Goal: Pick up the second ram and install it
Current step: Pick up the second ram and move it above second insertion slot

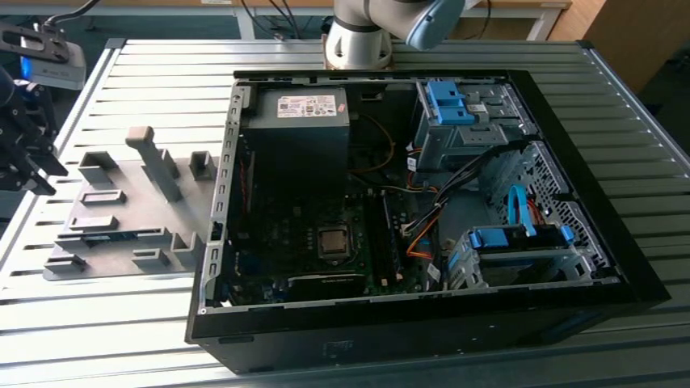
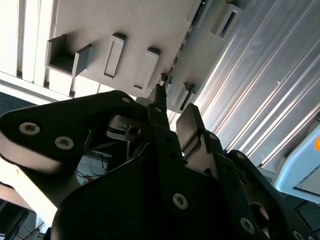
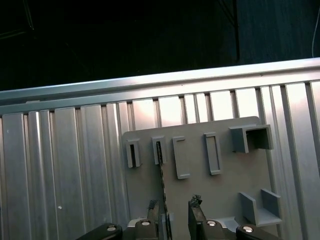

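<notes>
- Gripper (image 3: 174, 206) jaws stand apart with nothing clamped between them, so it is open and empty. One of its fingers (image 3: 152, 212) lines up close beside the ram's edge in the first wrist view.
- In the exterior view it hangs at the far left of the picture, above the table's side edge and apart from the holder.
- The second ram (image 3: 161, 182) stands on its thin edge on the grey holder plate (image 3: 220, 192), one end seated in a slot block (image 3: 155, 159). The rest of the strip runs across bare plate to a second slot block at its other end.
- The slot blocks line the plate's outer edge. Beyond them lie a short run of the slatted table (image 3: 65, 165), then its rim, then dark floor (image 3: 125, 35) — little margin on that side.
- In the exterior view the plate's opposite edge sits just beside the wall of the open computer case (image 1: 229, 162).
- A tall post (image 1: 158, 166) rises from the plate between ram and case — the highest obstacle there.
- Bare slats lie open on the near side of the plate.
</notes>
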Robot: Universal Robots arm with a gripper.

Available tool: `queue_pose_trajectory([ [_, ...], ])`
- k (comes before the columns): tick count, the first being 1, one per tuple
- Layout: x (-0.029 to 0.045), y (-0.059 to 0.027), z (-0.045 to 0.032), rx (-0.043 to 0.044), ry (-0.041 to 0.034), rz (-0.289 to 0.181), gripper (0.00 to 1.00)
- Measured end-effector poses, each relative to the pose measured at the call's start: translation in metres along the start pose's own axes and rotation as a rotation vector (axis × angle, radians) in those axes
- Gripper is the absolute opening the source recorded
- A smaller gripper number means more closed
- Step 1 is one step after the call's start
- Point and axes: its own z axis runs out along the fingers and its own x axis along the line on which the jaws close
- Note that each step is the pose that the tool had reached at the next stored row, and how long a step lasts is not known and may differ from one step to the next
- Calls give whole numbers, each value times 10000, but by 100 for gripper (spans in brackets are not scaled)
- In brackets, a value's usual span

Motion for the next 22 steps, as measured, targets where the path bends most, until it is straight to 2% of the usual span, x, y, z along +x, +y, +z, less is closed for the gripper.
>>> queue_pose_trajectory([
  [1, 1, 0, 12, 0, 1, 0, 33],
  [2, 2, -1, 29, -2, 1, 0, 39],
  [13, 17, -11, 227, -2, -2, -1, 39],
  [22, 61, -23, 390, -4, -11, -1, 39],
])
